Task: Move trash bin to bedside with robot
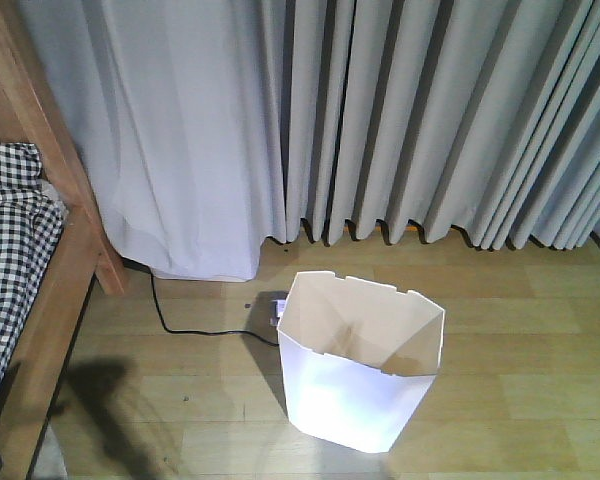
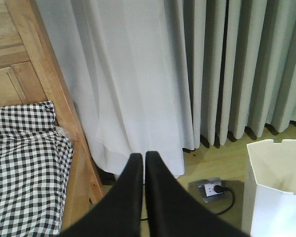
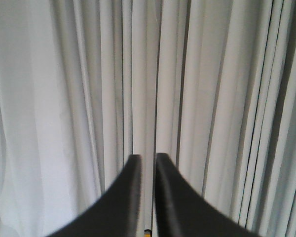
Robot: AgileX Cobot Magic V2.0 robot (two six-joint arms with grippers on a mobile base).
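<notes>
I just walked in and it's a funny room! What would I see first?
A white bin stands open on the wood floor, right in the middle. Behind it, long grey curtains cover the whole wall. At the left is a wooden bed with checked bedding.

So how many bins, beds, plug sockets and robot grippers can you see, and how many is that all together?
Bins: 1, the white trash bin
Beds: 1, the wooden bed
Plug sockets: 1, the floor socket
Grippers: 2, the left gripper and the right gripper
Total: 5
</notes>
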